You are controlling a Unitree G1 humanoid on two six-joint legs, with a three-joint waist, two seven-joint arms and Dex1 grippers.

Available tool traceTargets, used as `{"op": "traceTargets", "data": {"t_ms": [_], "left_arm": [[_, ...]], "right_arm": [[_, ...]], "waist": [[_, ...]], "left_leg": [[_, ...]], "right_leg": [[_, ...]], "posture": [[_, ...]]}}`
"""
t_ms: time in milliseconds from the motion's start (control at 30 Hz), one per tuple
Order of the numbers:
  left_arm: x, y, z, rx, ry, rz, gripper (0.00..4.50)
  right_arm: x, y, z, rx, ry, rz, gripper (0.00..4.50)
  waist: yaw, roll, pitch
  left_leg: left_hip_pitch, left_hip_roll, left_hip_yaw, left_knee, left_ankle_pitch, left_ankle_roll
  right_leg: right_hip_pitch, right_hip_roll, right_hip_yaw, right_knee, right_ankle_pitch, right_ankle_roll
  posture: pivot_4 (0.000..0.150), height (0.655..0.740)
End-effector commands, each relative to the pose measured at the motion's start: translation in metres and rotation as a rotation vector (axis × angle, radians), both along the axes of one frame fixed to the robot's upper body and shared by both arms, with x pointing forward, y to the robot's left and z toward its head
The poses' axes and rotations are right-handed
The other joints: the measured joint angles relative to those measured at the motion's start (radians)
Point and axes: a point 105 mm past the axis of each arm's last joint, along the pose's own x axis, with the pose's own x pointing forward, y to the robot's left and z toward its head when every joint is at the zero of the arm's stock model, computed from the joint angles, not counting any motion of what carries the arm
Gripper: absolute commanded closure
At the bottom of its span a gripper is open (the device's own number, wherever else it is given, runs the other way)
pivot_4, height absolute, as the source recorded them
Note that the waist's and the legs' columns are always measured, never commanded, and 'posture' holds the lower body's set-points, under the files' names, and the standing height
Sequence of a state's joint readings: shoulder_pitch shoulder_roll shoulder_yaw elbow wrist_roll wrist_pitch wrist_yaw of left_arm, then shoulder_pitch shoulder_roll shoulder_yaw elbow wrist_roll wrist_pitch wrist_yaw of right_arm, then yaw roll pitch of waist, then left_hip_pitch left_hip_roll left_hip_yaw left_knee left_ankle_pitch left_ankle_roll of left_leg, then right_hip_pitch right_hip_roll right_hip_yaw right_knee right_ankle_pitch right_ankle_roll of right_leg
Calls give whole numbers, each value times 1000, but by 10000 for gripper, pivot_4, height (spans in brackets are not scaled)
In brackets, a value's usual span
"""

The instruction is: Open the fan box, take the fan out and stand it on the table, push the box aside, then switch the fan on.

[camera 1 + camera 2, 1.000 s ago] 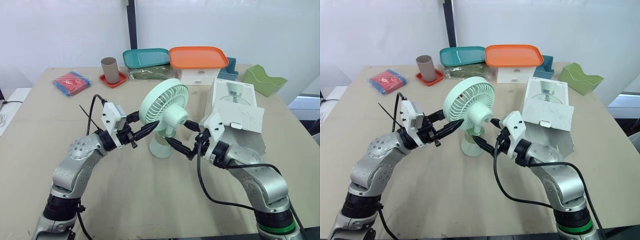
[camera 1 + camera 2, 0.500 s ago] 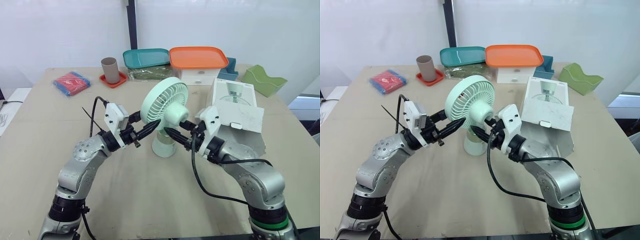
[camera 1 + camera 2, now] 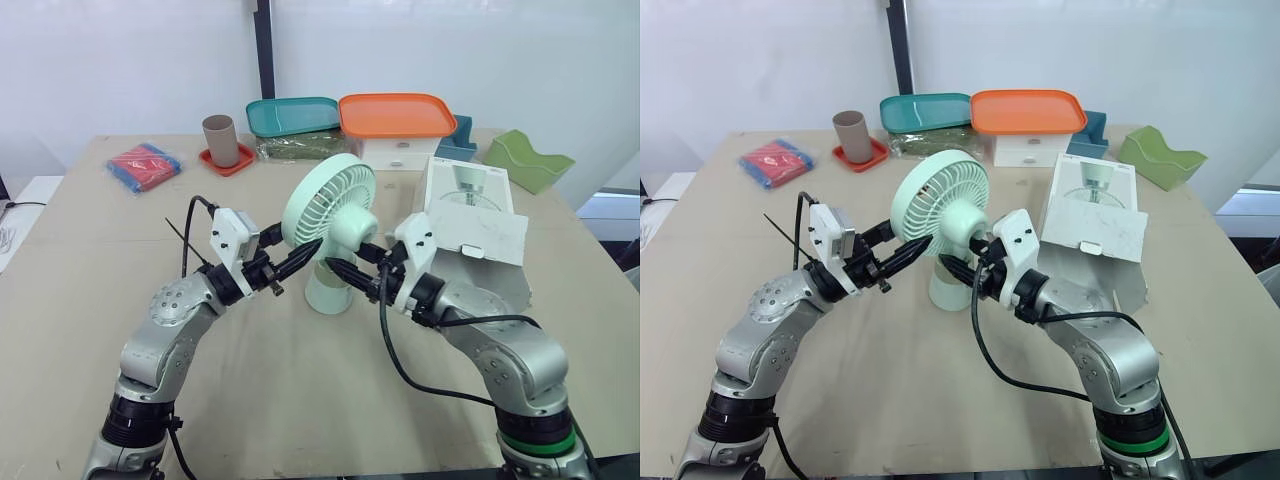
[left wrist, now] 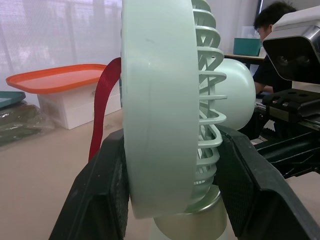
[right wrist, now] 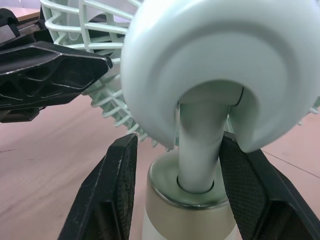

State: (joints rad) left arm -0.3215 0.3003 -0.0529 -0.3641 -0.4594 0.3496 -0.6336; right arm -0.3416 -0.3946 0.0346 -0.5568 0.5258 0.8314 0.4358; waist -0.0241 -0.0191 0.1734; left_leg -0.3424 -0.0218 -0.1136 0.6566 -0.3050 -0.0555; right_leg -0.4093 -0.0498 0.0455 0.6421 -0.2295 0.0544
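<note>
Now, our left gripper (image 3: 298, 243) pinches fan (image 3: 330, 205) head, front rim to back grille. Our right gripper (image 3: 350, 258) spread astride neck, above base. Fan upright mid-table, fan box (image 3: 470, 225) open just beside it, on our right. Risk as we judge it: two grips pulling unevenly tilt head or tip light base; box flap may snag right arm. Table (image 3: 300, 400) tan, matte; orange tray (image 3: 392, 113) at far edge, white wall (image 3: 120, 60) beyond.

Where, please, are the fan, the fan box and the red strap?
fan (image 3: 318, 205): left eye view, back grille.
fan box (image 3: 478, 232): left eye view, white top flap.
red strap (image 4: 103, 100): left wrist view, mid-length.
</note>
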Motion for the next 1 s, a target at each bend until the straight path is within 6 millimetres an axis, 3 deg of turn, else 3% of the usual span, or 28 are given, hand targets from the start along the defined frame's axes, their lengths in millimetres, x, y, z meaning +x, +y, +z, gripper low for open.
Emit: {"op": "traceTargets", "data": {"t_ms": [33, 100, 167, 200, 300, 333, 833, 900, 1000], "left_arm": [[-7, -4, 12, -10, -60, -7, 24887], [-7, -4, 12, -11, -60, -6, 24887], [-7, -5, 12, -11, -59, -8, 24887], [-7, -5, 12, -11, -59, -9, 24887], [-7, -6, 12, -11, -59, -11, 24887], [-7, -6, 12, -11, -59, -12, 24887], [-9, -2, 8, -2, -36, -5, 24887], [-10, -1, 9, -7, -29, -24, 15766], [-11, 1, 10, 2, -28, -41, 5724]], "right_arm": [[0, 1, 7, 3, -31, 10, 20011], [0, 1, 6, 2, -29, 8, 20011], [0, 1, 5, 4, -26, 8, 26151], [0, 2, 5, 4, -26, 8, 26965], [1, 3, 5, 7, -26, 4, 38492], [1, 3, 5, 9, -25, 1, 40101], [-1, 7, 2, 10, -13, 33, 40812], [-1, 8, 2, 9, -17, 38, 40812], [1, 6, 1, 6, -20, 39, 40812]], "waist": [[0, 0, 0], [0, 0, 0], [0, 0, 0], [0, 0, 0], [0, 0, 0], [0, 0, 0], [0, 0, 0], [0, 0, 0], [-2, 0, 0]], "left_leg": [[0, 0, 0, 0, 0, 0], [0, 0, 0, 0, 0, 0], [0, 0, 0, 0, 0, 0], [0, 0, 0, 0, 0, 0], [0, 0, 0, 0, 0, 0], [0, 0, 0, 0, 0, 0], [0, 0, 0, 0, 0, 0], [0, 0, 0, 0, 0, 0], [0, 0, 0, 0, 0, 0]], "right_leg": [[0, 0, 0, 0, 0, 0], [0, 0, 0, 0, 0, 0], [0, 0, 0, 0, 0, 0], [0, 0, 0, 0, 0, 0], [0, 0, 0, 0, 0, 0], [0, 0, 0, 0, 0, 0], [0, 0, 0, 0, 0, 0], [0, 0, 0, 0, 0, 0], [0, 0, 0, 0, 0, 0]], "posture": [[1500, 7400], [1500, 7400], [1500, 7400], [1500, 7400], [1500, 7400], [1500, 7400], [1500, 7400], [1500, 7400], [1500, 7400]]}}
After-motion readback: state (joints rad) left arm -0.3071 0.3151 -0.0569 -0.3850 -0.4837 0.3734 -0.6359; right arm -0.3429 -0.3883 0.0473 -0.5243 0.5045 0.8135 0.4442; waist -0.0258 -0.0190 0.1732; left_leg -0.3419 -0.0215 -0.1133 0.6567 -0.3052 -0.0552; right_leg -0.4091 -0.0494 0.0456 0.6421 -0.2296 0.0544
